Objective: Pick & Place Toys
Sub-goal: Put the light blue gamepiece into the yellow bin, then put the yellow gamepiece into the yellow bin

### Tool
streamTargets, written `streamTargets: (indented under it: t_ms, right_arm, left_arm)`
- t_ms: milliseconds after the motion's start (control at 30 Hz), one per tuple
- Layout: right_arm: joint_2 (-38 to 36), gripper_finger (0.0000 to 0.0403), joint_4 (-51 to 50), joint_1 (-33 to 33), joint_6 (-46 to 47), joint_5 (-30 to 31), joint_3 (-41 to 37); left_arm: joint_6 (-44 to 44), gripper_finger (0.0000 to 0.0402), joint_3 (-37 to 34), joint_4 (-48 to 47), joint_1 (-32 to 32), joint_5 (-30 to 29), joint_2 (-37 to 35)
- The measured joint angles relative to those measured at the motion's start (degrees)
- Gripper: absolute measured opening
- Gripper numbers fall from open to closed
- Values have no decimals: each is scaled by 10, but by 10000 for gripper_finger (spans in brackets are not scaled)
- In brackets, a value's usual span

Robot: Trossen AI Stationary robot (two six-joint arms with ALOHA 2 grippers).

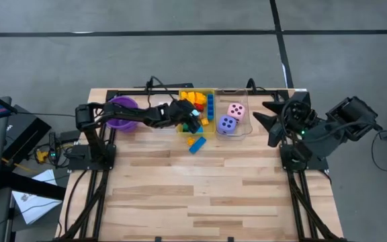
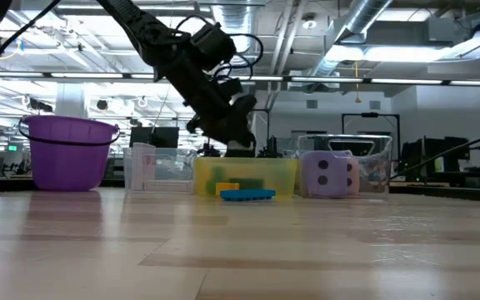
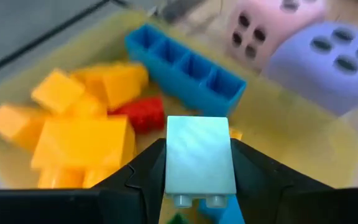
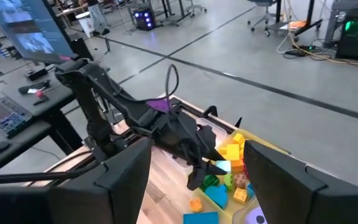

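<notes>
My left gripper [image 3: 199,186] pinches a pale block [image 3: 199,158] above the yellow bin [image 3: 328,146]. My right gripper [image 1: 269,121] waits open, empty. Released off-centre, the block could bounce off the piled bricks [image 3: 82,134] onto the table.

Left claw [image 3: 199,186] clamped, arm stretched out; right claw [image 4: 191,180] seemingly parted, arm folded back.

pale blue block [image 3: 200,163] held above heaped yellow, red, blue blocks [image 3: 92,124] | pink die [image 1: 236,111], purple die [image 1: 227,124] seen beside them
</notes>
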Motion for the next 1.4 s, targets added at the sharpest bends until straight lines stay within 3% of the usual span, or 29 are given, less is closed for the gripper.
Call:
streamTargets:
  t_ms: [367,1200,1400]
  right_arm:
    - [-1,250,1,2,-22,-14,0]
    - [-2,250,11,13,-35,-17,0]
    - [-2,250,12,13,-38,-15,0]
  left_arm:
    - [-81,163,-10,-35,-7,7,4]
    - [-85,169,-10,-25,-10,-13,4]
    - [-85,169,-10,19,-20,37,4]
